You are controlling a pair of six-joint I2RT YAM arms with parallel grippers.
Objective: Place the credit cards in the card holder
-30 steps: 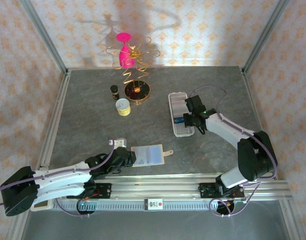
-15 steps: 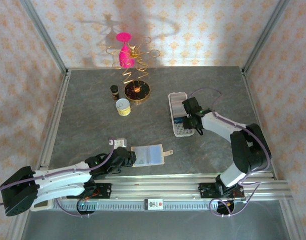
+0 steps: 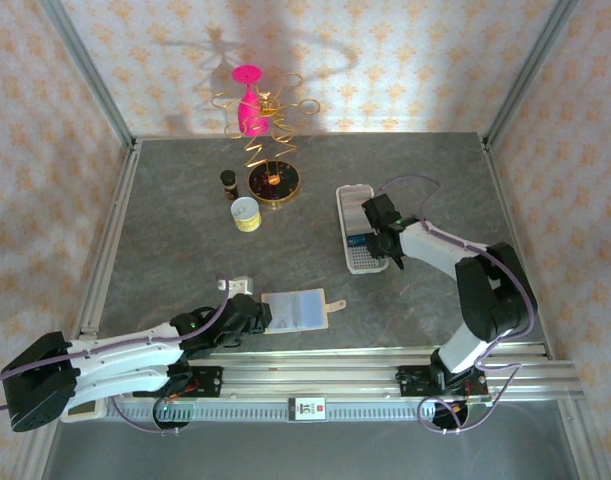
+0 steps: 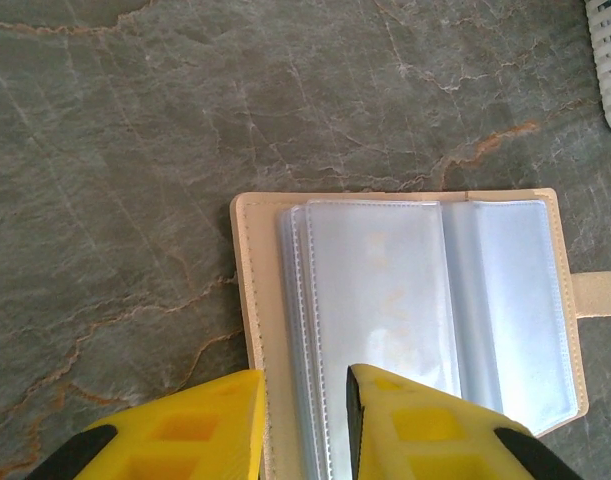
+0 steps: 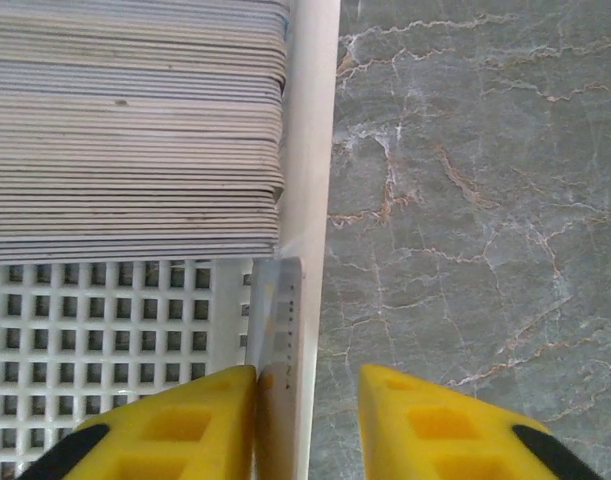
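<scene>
Top external view first: we see the white basket (image 3: 353, 192) lying lengthwise on the grey surface (image 3: 185, 260), right of centre. The right claw (image 3: 377, 240) is over the basket's right rim, near its nearer half. A stack of cards (image 3: 357, 214) fills the basket's farther half. Well apart from these, close to the arm bases, the left claw (image 3: 261, 315) sits at the left edge of an open beige wallet (image 3: 303, 310).

Left wrist view: we look down on the wallet (image 4: 405, 290), spread flat with its clear sleeves up. The left claw (image 4: 305, 385) has its yellow fingers a little apart, both tips over the wallet's near edge and nothing pinched between them. Whether they press on it we cannot tell. One end of the basket shows at the top right corner, far from this claw.

Right wrist view: the right claw (image 5: 307, 380) is apart. A single card (image 5: 278, 340) stands on edge between the fingers, just inside the basket's rim (image 5: 310, 120). It touches the finger on the picture's left and is clear of the other. Beyond it, the stack of cards (image 5: 135, 130) lies packed on edge across the basket's perforated base.
</scene>
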